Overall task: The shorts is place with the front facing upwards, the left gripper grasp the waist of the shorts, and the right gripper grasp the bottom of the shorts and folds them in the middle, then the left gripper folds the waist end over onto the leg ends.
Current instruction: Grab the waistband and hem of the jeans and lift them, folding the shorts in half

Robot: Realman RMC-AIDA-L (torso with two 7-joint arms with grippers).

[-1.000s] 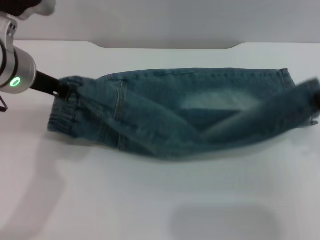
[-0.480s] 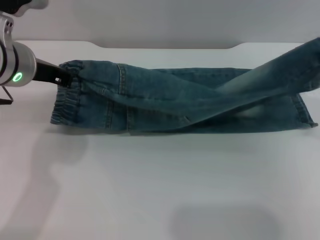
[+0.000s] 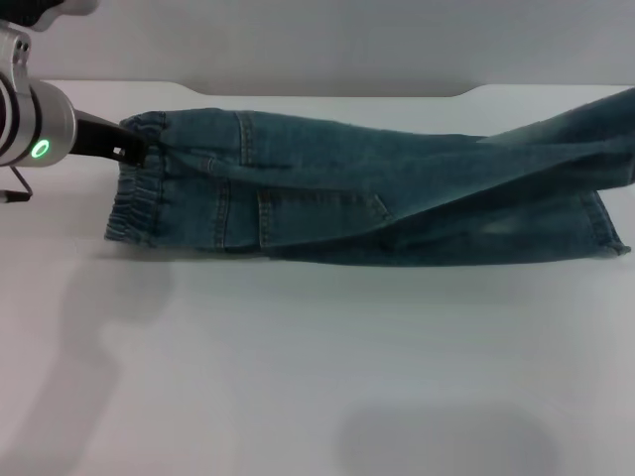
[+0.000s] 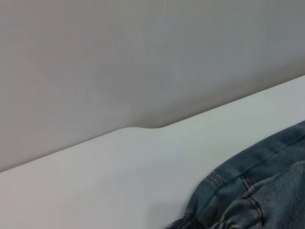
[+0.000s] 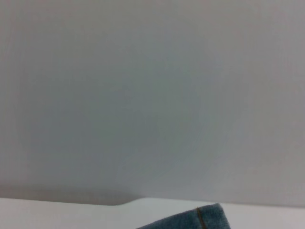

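White tabletop (image 3: 317, 377) fills the head view, backed by a plain grey wall (image 3: 327, 40). One pair of blue denim shorts (image 3: 357, 188) lies across the far part of it, stretched from left to right and doubled lengthwise, so a stitched pocket faces up near the middle. The gathered elastic waistband (image 3: 134, 193) sits at the left end, its upper corner lifted; one straight stitched leg hem (image 3: 607, 223) lies at the right end, while the upper layer of denim rises off the table toward the right edge of the view. The left gripper (image 3: 121, 151), a black claw on a silver-white arm with a green ring light, is clamped on the waistband corner. The right gripper is out of every view; its wrist camera shows only a denim hem corner (image 5: 205, 218) above the table's far edge.
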